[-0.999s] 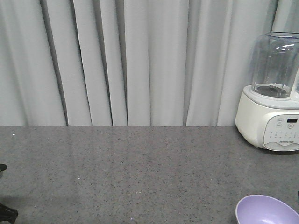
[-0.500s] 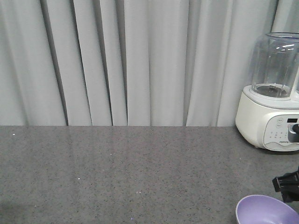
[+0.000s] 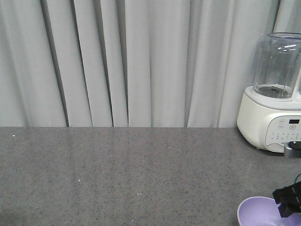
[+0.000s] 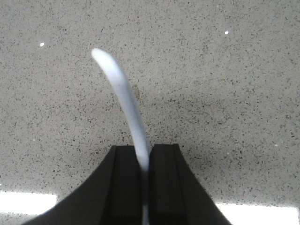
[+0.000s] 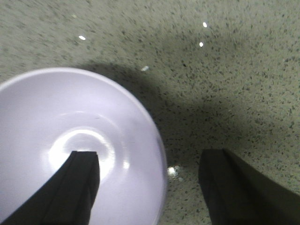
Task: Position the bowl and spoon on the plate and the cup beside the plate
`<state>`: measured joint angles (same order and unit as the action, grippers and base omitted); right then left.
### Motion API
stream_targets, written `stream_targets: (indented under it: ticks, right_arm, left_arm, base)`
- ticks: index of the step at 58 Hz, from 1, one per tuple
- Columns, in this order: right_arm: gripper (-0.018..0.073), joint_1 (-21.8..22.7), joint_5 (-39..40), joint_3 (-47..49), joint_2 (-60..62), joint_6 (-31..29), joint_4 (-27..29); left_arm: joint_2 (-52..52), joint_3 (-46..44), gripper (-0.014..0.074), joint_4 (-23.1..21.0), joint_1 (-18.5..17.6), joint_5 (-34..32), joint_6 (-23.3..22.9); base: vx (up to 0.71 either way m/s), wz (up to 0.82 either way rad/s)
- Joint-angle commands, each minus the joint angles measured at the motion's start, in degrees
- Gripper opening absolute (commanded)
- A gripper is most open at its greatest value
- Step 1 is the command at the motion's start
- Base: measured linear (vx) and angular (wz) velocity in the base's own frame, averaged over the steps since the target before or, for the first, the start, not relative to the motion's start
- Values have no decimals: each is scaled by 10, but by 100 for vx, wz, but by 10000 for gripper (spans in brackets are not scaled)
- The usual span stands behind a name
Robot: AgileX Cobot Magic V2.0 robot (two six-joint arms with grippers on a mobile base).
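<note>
Bowl [image 5: 61,112] rim inside wide-spread right hand [image 5: 150,161], seemingly untouched; grey counter [image 5: 234,84] beyond

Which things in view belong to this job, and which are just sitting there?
Job: bowl, its rim straddled by the open right gripper; spoon, clamped in the left gripper.
Lying about: blender, curtain, countertop.

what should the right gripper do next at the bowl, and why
Probably close the right gripper on the rim of the bowl. Its jaws stand open astride that rim, one finger inside the bowl and the other outside over the counter. The left gripper is shut on the spoon, so the bowl is the piece lacking a grip.
</note>
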<state>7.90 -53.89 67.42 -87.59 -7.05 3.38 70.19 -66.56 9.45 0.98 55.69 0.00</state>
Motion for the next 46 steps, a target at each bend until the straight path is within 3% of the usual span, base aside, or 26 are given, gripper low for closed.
stream_targets:
  ticks: [1, 10, 15, 34, 46]
  right_arm:
    - [497, 3, 25, 17, -4, 2, -8]
    - [486, 3, 23, 17, -45, -2, 1]
    - [437, 3, 7, 17, -60, -2, 1]
    - [-13, 2, 5, 18, -61, -16, 0]
    - [-13, 2, 12, 55, -19, -50, 17]
  left_arm:
    - [-15, -16, -3, 3, -1, -29, 0]
    - [-15, -16, -3, 3, -1, -29, 0]
    - [-15, -16, -3, 2, -1, -26, 0]
    - [-18, -16, -3, 2, -1, -25, 0]
    - [-33, -16, -3, 0, -1, -52, 5]
  base:
    - [0, 0]
    - [0, 0]
    - [0, 0]
    - [0, 0]
    - [0, 0]
